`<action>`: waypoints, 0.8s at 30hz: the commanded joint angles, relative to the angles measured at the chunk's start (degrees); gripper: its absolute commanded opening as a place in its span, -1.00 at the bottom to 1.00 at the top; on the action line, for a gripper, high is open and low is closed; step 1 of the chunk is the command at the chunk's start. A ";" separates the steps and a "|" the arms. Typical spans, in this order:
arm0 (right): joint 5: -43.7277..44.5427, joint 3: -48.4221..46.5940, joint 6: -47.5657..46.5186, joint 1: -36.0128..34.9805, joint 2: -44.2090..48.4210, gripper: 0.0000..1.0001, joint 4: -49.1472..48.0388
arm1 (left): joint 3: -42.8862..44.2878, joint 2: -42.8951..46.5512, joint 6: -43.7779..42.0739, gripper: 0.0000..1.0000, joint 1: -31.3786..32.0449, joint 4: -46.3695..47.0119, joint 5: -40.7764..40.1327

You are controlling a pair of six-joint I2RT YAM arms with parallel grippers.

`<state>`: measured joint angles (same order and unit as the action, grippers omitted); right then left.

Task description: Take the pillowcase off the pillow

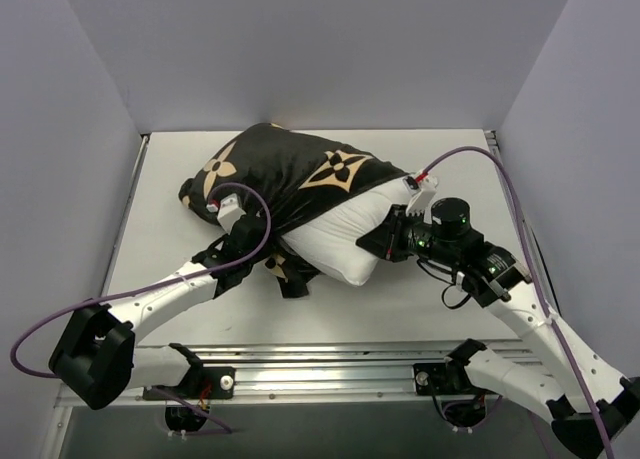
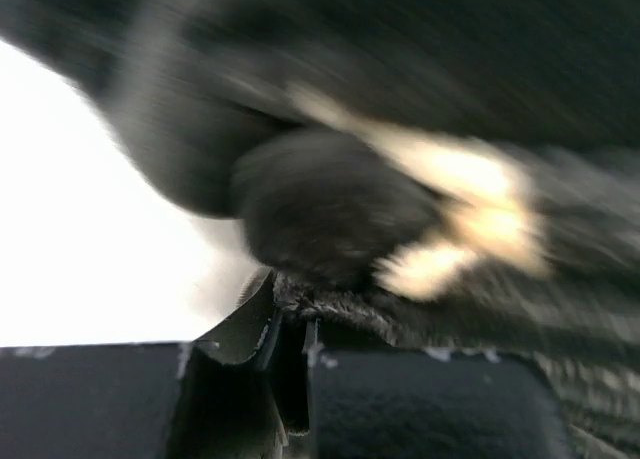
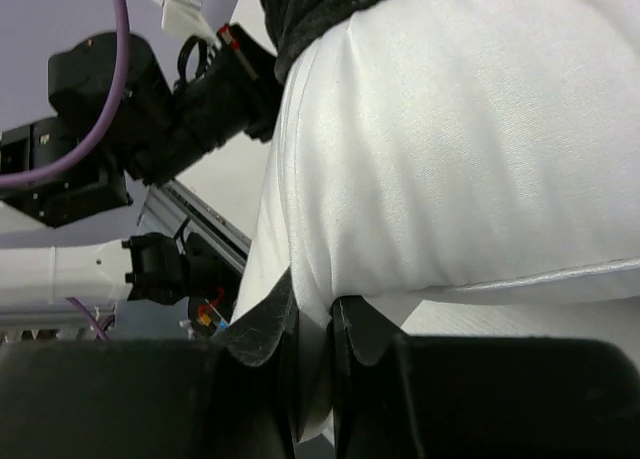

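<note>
The black pillowcase (image 1: 275, 169) with tan flower motifs covers the far left part of the white pillow (image 1: 345, 237), whose near right end sticks out bare. My left gripper (image 1: 250, 241) is shut on the pillowcase's near edge; in the left wrist view the furry black hem (image 2: 330, 304) is pinched between the jaws. My right gripper (image 1: 375, 241) is shut on the pillow's bare end; in the right wrist view white pillow fabric (image 3: 315, 359) is pinched between the fingers (image 3: 262, 324), with the pillowcase edge (image 3: 320, 9) above.
The white table (image 1: 440, 159) is walled by grey panels at the back and sides. A metal rail (image 1: 320, 364) runs along the near edge. Purple cables (image 1: 520, 209) loop above both arms. My left arm (image 3: 110, 129) shows in the right wrist view.
</note>
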<state>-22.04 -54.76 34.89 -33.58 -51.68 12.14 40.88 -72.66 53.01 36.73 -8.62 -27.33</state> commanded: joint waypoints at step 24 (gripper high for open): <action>23.69 2.82 0.96 1.06 8.36 0.59 10.62 | 26.83 1.40 -43.07 0.79 9.32 -5.62 19.87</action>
<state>-10.57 -49.32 34.87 -33.21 -41.65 22.96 59.35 -66.63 19.73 45.78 -15.29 -9.04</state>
